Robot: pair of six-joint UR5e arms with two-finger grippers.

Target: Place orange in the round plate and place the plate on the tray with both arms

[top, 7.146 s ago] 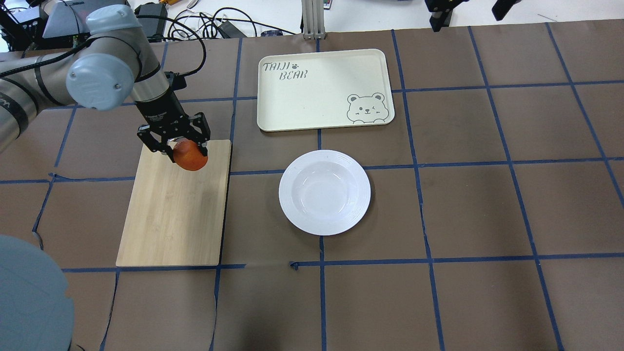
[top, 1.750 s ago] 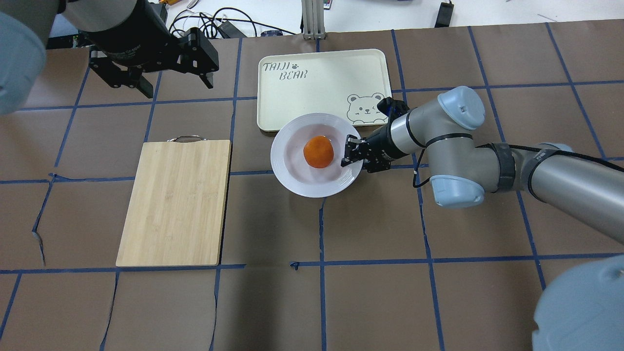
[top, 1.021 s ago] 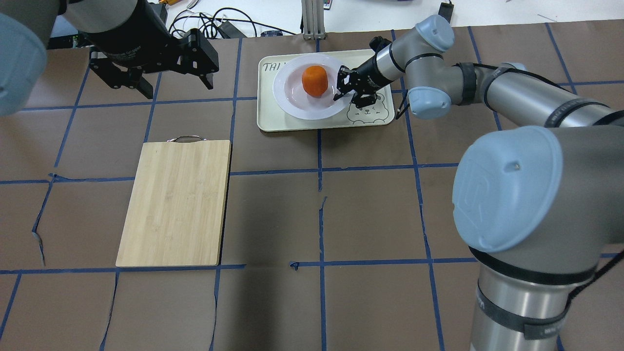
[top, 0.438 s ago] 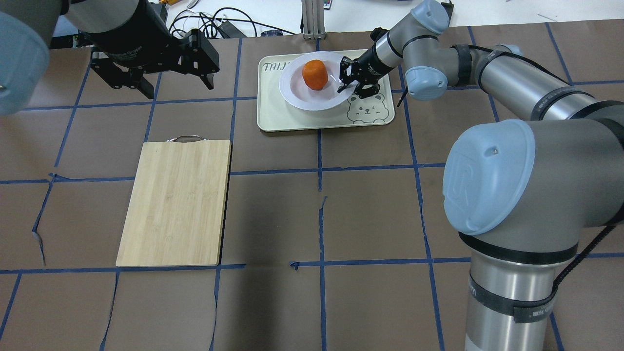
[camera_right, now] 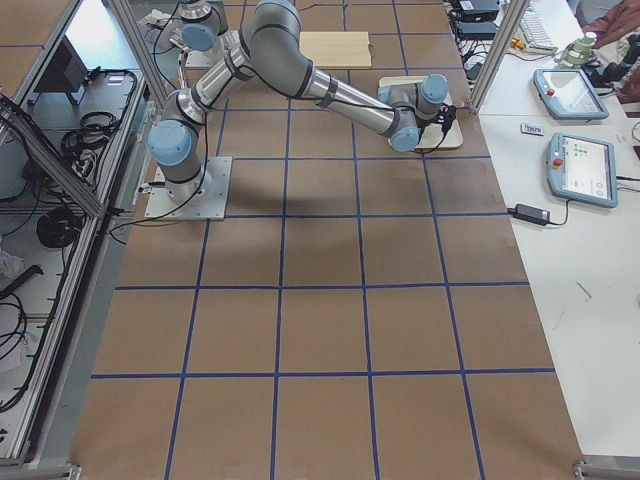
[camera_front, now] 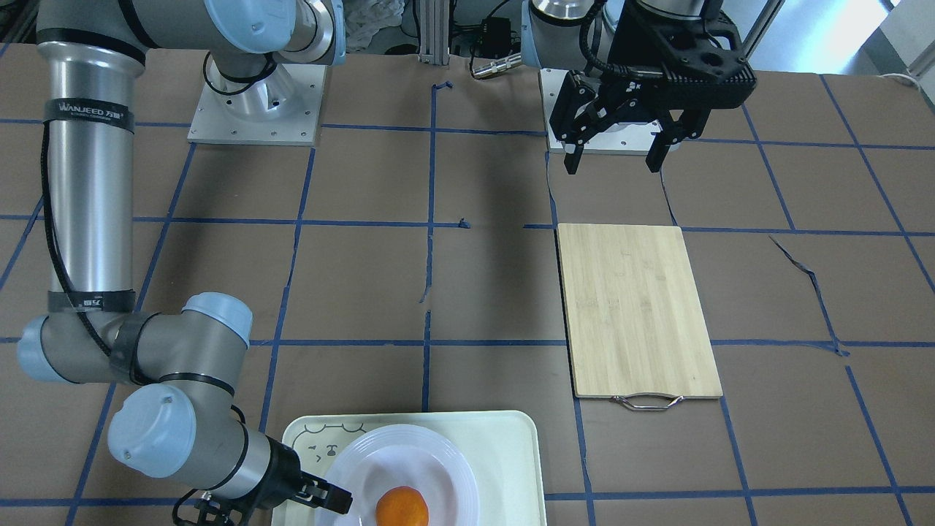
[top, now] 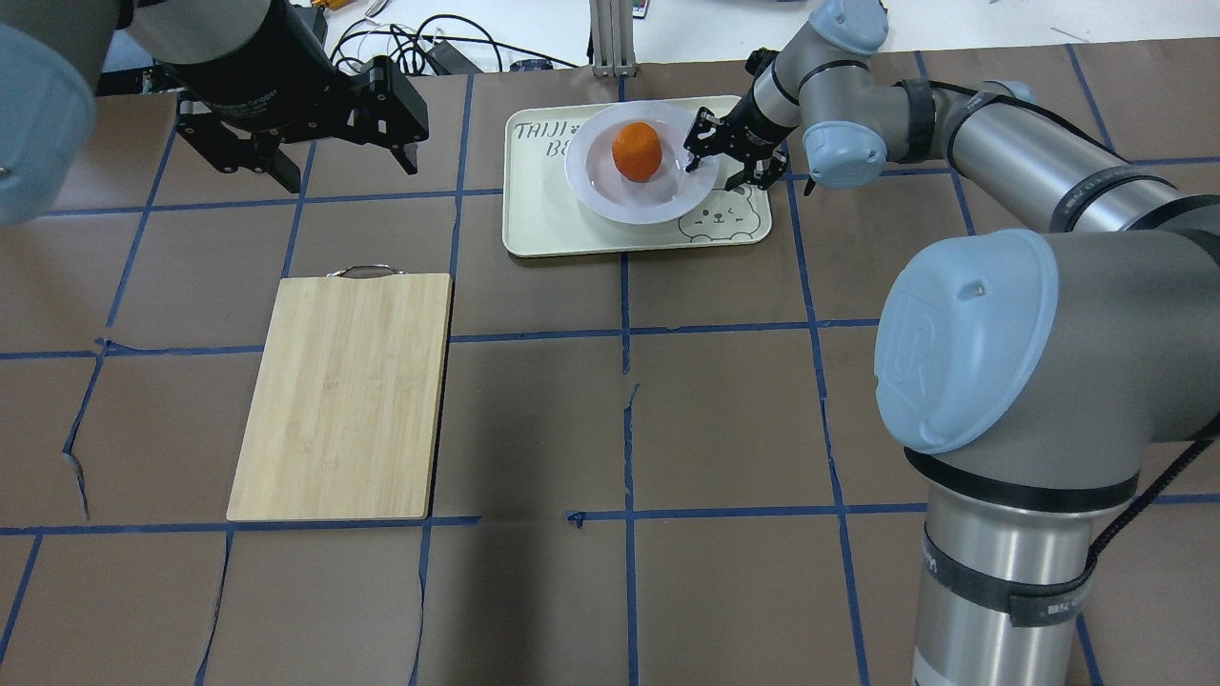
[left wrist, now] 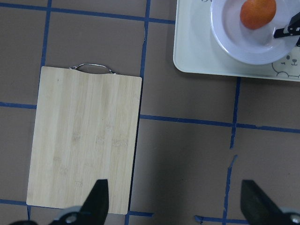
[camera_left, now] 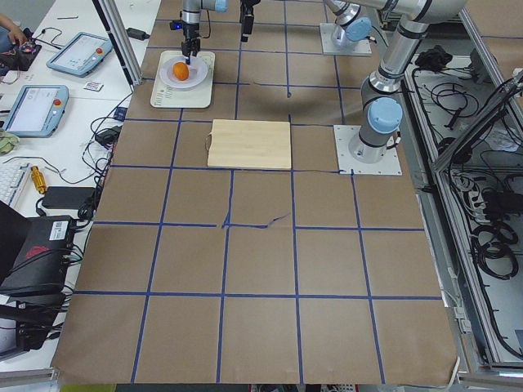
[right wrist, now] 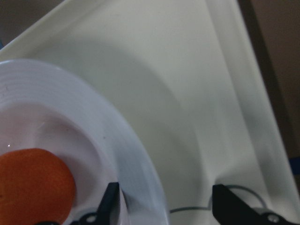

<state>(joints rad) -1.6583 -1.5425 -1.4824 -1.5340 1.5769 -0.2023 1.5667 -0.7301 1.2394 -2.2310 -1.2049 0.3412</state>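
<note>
The orange (top: 637, 151) lies in the round plate (top: 610, 205), which sits on the tray (top: 543, 214) beside the bear face. My right gripper (top: 713, 171) is at the plate's right rim. In the right wrist view its fingers stand wide apart and open, with the plate's rim (right wrist: 93, 122) just inside the left finger (right wrist: 110, 201) and the tray (right wrist: 187, 70) beneath. The front view shows the same plate (camera_front: 409, 438), orange (camera_front: 402, 508) and right gripper (camera_front: 329, 508). My left gripper (top: 348, 171) hangs open and empty, high over the table's back left.
A bamboo cutting board (top: 343, 400) with a metal handle lies bare on the left, below the left gripper. The right arm's elbow and forearm (top: 972, 333) stretch over the right half of the table. Cables lie behind the far edge.
The left gripper, once shut on the orange over the board, is now raised and open. The right arm carried the plate with the orange onto the tray, then opened its fingers.
</note>
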